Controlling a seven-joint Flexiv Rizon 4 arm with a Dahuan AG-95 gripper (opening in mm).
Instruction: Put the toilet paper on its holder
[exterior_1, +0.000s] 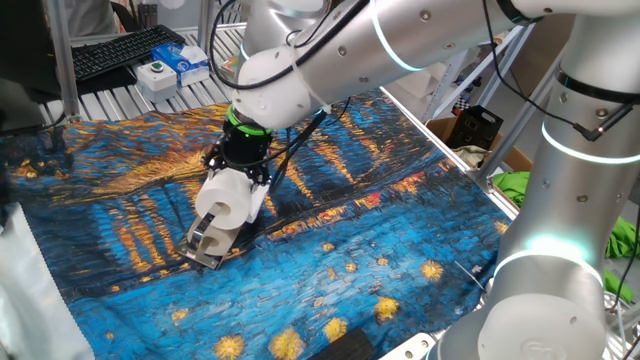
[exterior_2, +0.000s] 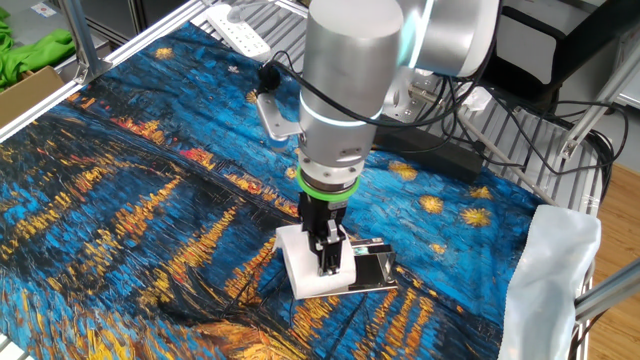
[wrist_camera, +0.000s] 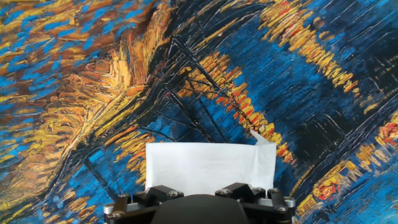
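The toilet paper (exterior_1: 226, 200) is a plump white roll, held tilted just above the painted tablecloth. My gripper (exterior_1: 238, 190) comes down on it from above and is shut on its sides. In the other fixed view a dark finger (exterior_2: 328, 250) crosses the front of the toilet paper (exterior_2: 305, 268). The holder (exterior_1: 205, 245) is a flat shiny metal piece lying on the cloth right under the roll's lower end, and the holder's arm goes into the roll's core. In the hand view the toilet paper (wrist_camera: 208, 165) fills the space below the gripper body.
A blue and orange painted cloth (exterior_1: 380, 270) covers the table. A keyboard (exterior_1: 120, 50) and a white-and-blue box (exterior_1: 185, 62) lie beyond its far edge. A power strip (exterior_2: 245, 30), cables (exterior_2: 450, 150) and a hanging white cloth (exterior_2: 555, 270) border the other side.
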